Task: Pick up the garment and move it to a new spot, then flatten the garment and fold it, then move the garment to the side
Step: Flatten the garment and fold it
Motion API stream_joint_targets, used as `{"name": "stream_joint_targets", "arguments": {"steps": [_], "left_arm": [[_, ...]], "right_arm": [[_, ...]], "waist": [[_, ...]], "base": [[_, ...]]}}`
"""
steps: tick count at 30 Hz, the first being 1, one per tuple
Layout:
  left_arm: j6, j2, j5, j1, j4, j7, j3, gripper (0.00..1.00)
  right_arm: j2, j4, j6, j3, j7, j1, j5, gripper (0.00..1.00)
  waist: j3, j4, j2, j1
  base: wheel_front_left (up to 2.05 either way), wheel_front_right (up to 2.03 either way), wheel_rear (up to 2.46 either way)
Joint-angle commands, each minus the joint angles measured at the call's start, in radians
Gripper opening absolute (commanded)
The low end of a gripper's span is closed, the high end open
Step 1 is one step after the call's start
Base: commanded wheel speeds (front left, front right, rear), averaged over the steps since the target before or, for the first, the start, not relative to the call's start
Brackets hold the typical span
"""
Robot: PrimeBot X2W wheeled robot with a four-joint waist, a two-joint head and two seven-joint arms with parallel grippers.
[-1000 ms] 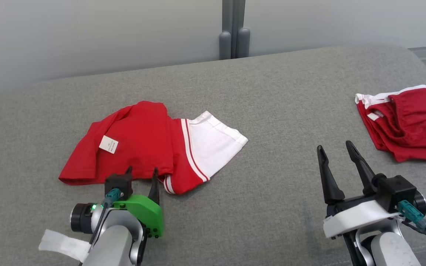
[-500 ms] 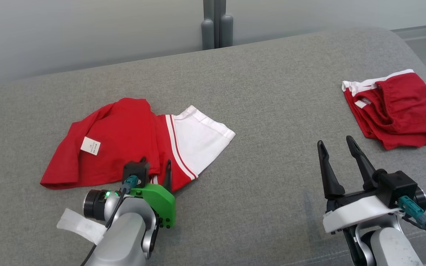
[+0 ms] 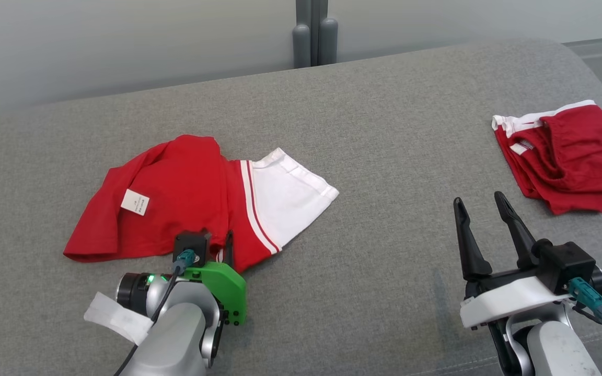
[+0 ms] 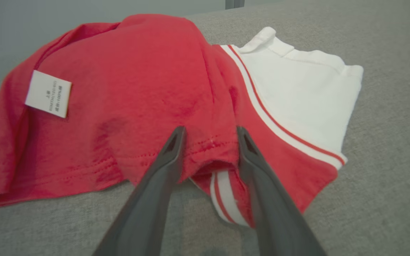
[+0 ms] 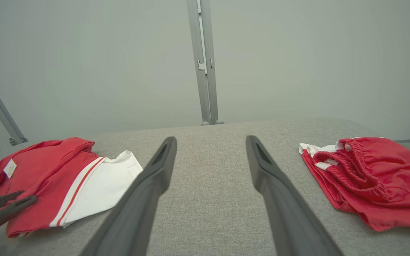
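The garment [image 3: 186,193] is a red shirt with one white sleeve [image 3: 290,193], bordered by red and white stripes. It lies crumpled on the grey cushion [image 3: 384,156], left of centre in the head view. The red body is on the left and the white sleeve points right. A white label [image 3: 135,201] lies face up on the red cloth near its left end. The near hem is bunched into a raised fold, with a striped edge tucked under it.

The left gripper [image 4: 209,132] is set at this near hem, low over the cushion. Its two fingers stand apart, one on each side of the bunched fold. In the left wrist view the fold fills the gap and meets both inner faces. Whether the jaws are pressing the cloth or only bracketing it cannot be determined. The garment rests on the cushion and no part of it is lifted. A green bracket [image 3: 217,292] sits behind the fingers, and a strip of white tape [image 3: 115,318] is on the forearm.

The right gripper [image 3: 478,198] is well apart from the garment, on the right side of the cushion. Its jaws are spread wide with nothing between them, and its fingers point away from the robot over bare cushion.

A pair of red shorts [image 3: 567,156] with white trim lies in a loose heap near the right edge, beyond the right gripper and not touching it.

A pale wall stands behind the cushion, with a grey post [image 3: 311,31] at its middle.
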Motion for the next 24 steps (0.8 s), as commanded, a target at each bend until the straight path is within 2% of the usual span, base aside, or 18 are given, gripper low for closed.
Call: {"name": "stream_joint_targets", "arguments": {"steps": [1, 4, 7, 8, 13, 18, 24], "left_arm": [[-0.003, 0.003, -0.012, -0.012, -0.006, -0.009, -0.004, 0.11], [-0.003, 0.003, -0.019, -0.013, -0.022, -0.007, -0.001, 0.11], [0.0, 0.003, -0.019, -0.009, -0.038, -0.007, 0.003, 0.06], [0.001, 0.003, -0.02, -0.004, -0.045, -0.007, 0.006, 0.01], [0.007, 0.012, 0.011, 0.009, -0.084, -0.007, 0.018, 0.0], [0.007, 0.039, 0.058, 0.048, -0.168, -0.006, 0.026, 0.0], [0.011, 0.104, 0.118, 0.147, -0.275, -0.006, 0.018, 0.0]], "right_arm": [[-0.003, 0.002, 0.0, -0.001, -0.006, -0.01, 0.004, 1.0], [-0.003, 0.002, 0.0, -0.005, -0.009, -0.009, 0.002, 1.0], [-0.003, 0.003, 0.0, -0.007, -0.009, -0.007, 0.001, 1.0], [-0.003, 0.003, 0.0, -0.007, -0.01, -0.006, 0.001, 1.0], [-0.003, 0.005, 0.0, -0.006, -0.011, -0.006, 0.002, 1.0], [-0.003, 0.006, 0.0, -0.019, -0.01, 0.006, -0.001, 1.0], [-0.003, 0.01, 0.0, -0.024, -0.009, 0.019, 0.007, 1.0]], "waist": [[-0.001, 0.005, 0.0, 0.0], [-0.003, 0.011, 0.0, 0.0], [-0.004, 0.015, 0.0, 0.0], [-0.005, 0.017, 0.0, 0.0], [-0.01, 0.025, 0.0, 0.0], [-0.019, 0.045, 0.0, 0.0], [-0.025, 0.095, 0.0, 0.0]], "base": [[0.0, 0.0, 0.0], [0.0, 0.0, 0.0], [0.0, 0.0, 0.0], [0.0, 0.0, 0.0], [0.0, 0.0, 0.0], [0.0, 0.0, 0.0], [0.0, 0.0, 0.0]]}}
